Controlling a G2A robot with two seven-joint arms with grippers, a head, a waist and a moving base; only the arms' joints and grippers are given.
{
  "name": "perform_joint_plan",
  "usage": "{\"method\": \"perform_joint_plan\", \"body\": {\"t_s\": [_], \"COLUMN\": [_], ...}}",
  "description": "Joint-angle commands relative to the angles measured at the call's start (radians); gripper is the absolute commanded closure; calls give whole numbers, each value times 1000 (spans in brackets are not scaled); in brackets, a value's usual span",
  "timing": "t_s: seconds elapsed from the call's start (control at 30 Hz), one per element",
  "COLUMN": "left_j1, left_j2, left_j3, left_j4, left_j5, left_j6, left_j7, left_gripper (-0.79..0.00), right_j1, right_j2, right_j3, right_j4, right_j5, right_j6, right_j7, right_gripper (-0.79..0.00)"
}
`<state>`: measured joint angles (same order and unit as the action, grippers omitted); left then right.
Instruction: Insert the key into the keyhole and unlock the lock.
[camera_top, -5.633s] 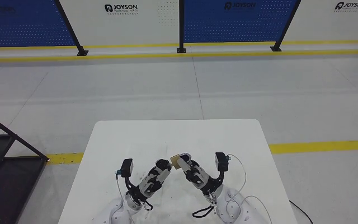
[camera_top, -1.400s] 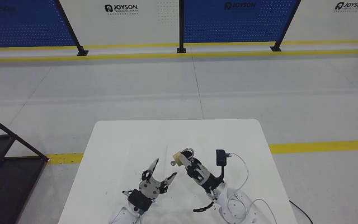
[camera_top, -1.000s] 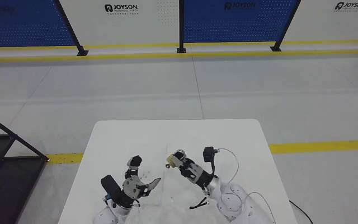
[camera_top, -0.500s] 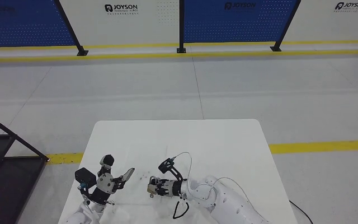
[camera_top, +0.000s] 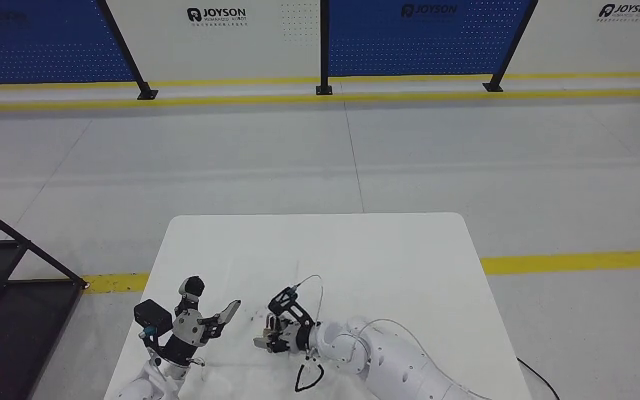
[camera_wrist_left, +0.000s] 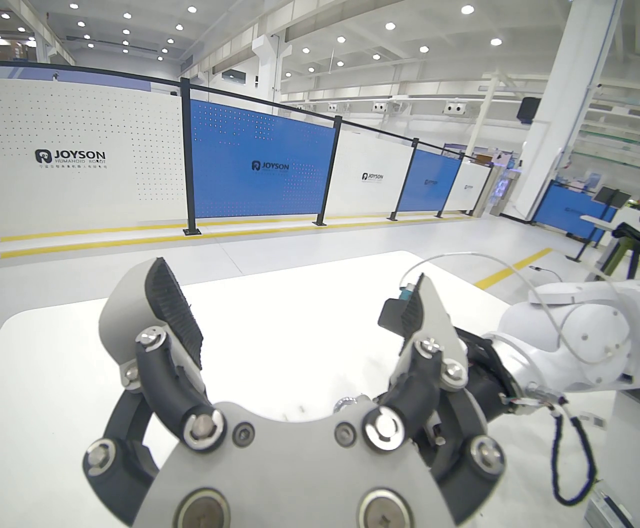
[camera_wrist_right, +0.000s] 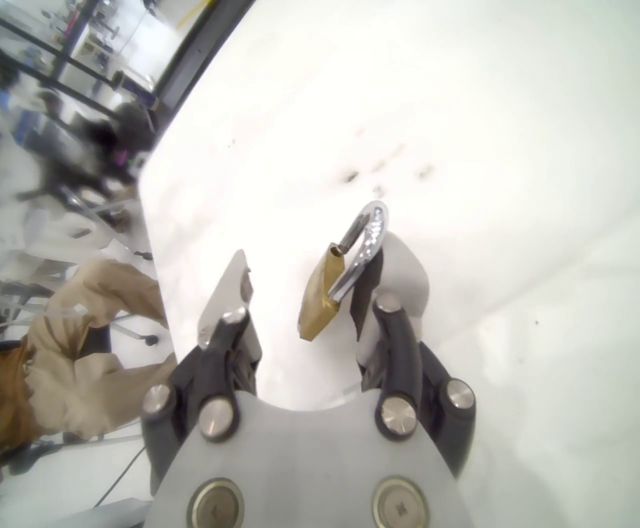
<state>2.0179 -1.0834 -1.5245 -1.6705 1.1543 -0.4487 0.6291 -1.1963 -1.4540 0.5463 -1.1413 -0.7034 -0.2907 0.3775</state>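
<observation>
My right gripper (camera_wrist_right: 320, 257) has dropped to the table (camera_wrist_right: 450, 125) and released: jaws spread round the lock (camera_wrist_right: 317, 300), shackle (camera_wrist_right: 370, 230) looks popped. Left gripper (camera_wrist_left: 287, 272) backed off, spread, empty. Probably unlocked.

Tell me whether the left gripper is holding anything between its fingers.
No: in the left wrist view the left gripper stands wide open, with nothing between its pads.
</observation>
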Motion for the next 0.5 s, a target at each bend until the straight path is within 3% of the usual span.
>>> {"method": "perform_joint_plan", "body": {"t_s": [0.0, 0.27, 0.47], "left_j1": [0, 0, 0], "left_j2": [0, 0, 0], "left_j3": [0, 0, 0], "left_j4": [0, 0, 0], "left_j5": [0, 0, 0], "left_j6": [0, 0, 0], "left_j7": [0, 0, 0], "left_gripper": [-785, -785, -785], "right_j1": [-7, -152, -413], "right_j2": [8, 98, 198], "right_j3": [9, 156, 377], "right_j4": [-28, -307, -653], "right_j5": [-36, -235, -434], "right_j6": [8, 46, -13], "right_j7": [-6, -81, -127], "right_gripper": [-785, -785, -785]}}
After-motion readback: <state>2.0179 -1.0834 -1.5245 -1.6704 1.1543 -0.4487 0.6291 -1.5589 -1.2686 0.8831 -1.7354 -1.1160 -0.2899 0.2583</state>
